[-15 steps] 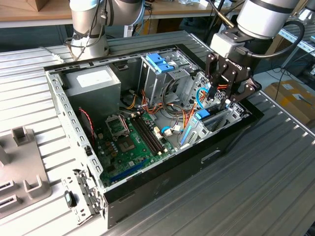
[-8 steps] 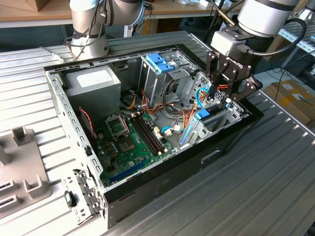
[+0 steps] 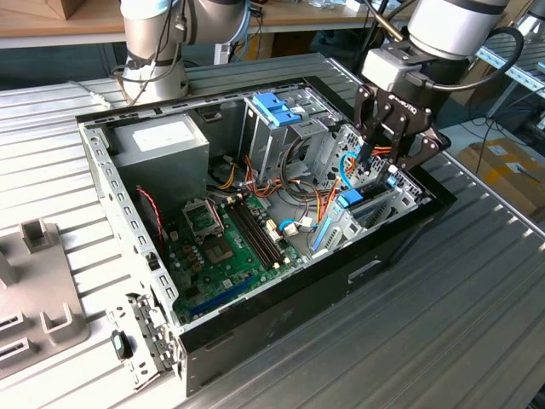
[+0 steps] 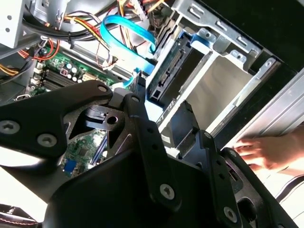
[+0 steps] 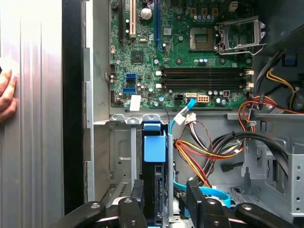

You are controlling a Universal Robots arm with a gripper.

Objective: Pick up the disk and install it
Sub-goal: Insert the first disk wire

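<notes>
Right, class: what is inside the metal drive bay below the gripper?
The disk stands on edge inside the drive bay, held in a blue bracket. The gripper hangs just above it and hides part of it; the disk's label side cannot be seen.

hand [image 5: 5, 97] cut off, disk [image 4: 171, 71] mostly hidden

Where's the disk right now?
The disk stands on edge in the metal drive bay, straddled by the open gripper and beside the blue cable, at the computer case's end on the exterior view's right.
</notes>
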